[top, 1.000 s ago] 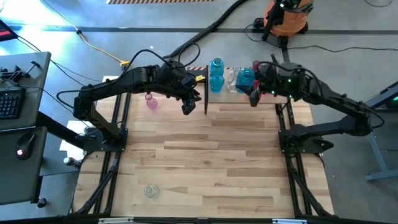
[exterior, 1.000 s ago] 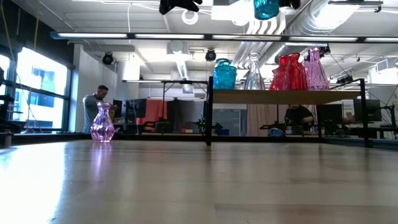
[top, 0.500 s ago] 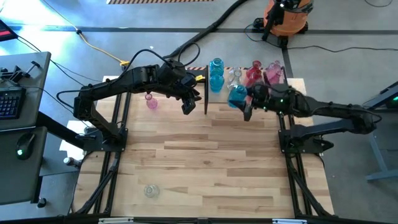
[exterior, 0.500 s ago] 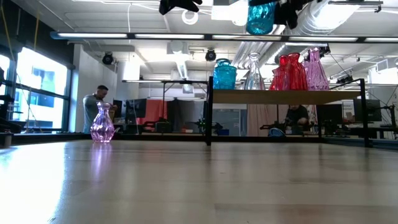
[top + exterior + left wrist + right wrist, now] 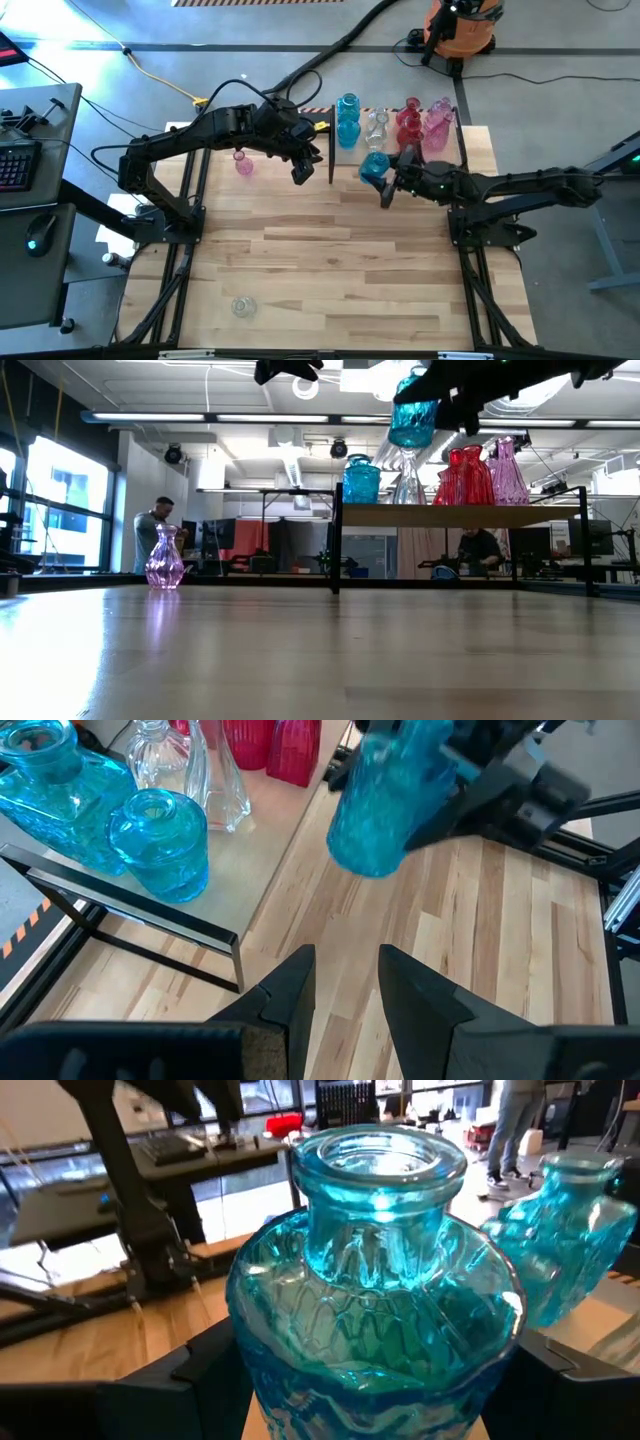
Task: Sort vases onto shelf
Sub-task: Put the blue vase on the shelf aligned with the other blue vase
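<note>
Moving off the shelf (image 5: 400, 140) at the table's far edge, the right gripper (image 5: 385, 178) had carried its blue vase (image 5: 374, 166) out over the table in front of the shelf — clamped on it, held high in the air, tilted. That looked like a step back: the vase had hung above the shelf's clear and red vases a moment earlier, so perhaps it was being re-aimed. Near the shelf's left end, the left gripper (image 5: 340, 982) hung unchanged, fingers slightly apart and empty, while a pink vase (image 5: 243, 164) waited near the far-left corner.

Grey floor (image 5: 560, 40), bright window (image 5: 62, 500), ceiling striplights (image 5: 200, 418), exposed ducts.
</note>
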Motion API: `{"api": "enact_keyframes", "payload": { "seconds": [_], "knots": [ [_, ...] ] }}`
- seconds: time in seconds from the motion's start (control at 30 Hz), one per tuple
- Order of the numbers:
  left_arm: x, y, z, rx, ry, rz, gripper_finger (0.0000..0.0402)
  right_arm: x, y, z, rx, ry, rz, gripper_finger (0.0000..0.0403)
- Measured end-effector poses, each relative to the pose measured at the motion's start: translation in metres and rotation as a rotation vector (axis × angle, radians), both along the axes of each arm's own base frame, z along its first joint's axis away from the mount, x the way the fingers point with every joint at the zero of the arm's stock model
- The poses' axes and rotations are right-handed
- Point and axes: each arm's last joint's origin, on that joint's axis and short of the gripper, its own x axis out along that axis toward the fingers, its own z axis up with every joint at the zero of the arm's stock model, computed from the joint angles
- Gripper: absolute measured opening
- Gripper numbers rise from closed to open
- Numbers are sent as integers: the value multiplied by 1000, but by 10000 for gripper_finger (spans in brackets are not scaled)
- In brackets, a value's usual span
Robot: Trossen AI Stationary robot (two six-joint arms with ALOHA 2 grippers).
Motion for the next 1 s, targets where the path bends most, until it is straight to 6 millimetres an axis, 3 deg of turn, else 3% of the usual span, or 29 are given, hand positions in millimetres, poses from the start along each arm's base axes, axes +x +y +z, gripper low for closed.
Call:
{"api": "enact_keyframes", "payload": {
  "seconds": [0.63,1.0],
  "knots": [
    [0,0,0,0,0,0,104,49,-6,-43,-26,43,-131,271],
    [0,0,0,2,0,1,104,78,-16,-55,-38,68,-226,271]
  ]
}}
